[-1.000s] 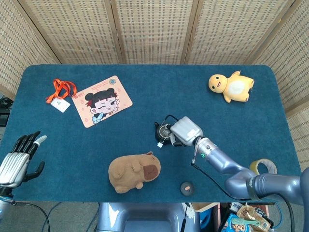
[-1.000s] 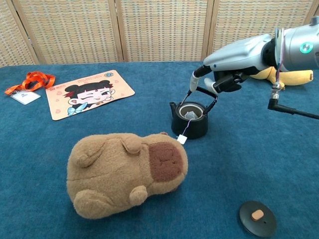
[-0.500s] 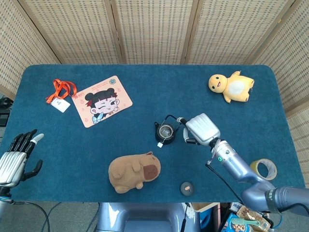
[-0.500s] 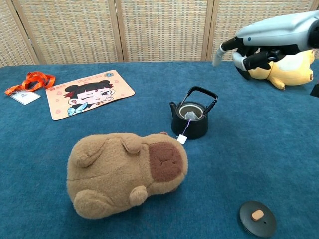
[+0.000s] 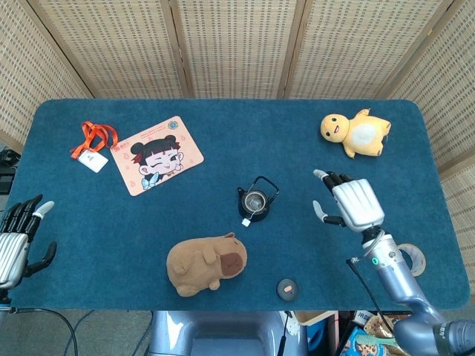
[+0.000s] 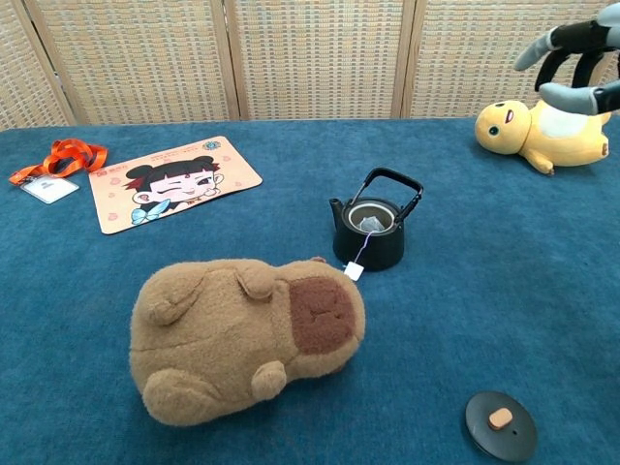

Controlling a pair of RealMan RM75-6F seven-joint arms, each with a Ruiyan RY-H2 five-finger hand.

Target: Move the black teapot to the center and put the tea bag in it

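Observation:
The black teapot [image 5: 254, 198] [image 6: 372, 232] stands lidless near the table's middle, handle up. The tea bag [image 6: 371, 225] lies inside it, its string hanging over the rim with the white tag [image 5: 245, 222] [image 6: 353, 272] on the cloth. My right hand [image 5: 349, 203] [image 6: 577, 62] hovers well to the right of the pot, fingers spread, holding nothing. At the table's left edge, my left hand [image 5: 18, 236] is open and holds nothing. The pot's black lid [image 5: 287, 288] [image 6: 499, 423] lies near the front edge.
A brown capybara plush [image 5: 205, 262] [image 6: 239, 334] lies just front-left of the pot. A yellow dinosaur plush [image 5: 355, 132] [image 6: 538, 131] is at the back right. A cartoon mat [image 5: 156, 153] and orange lanyard [image 5: 92, 142] sit at back left; a tape roll [image 5: 410, 258] lies at the right edge.
My right hand has let go of the pot's handle and pulled back to the right, opening its fingers. The left hand rose slightly.

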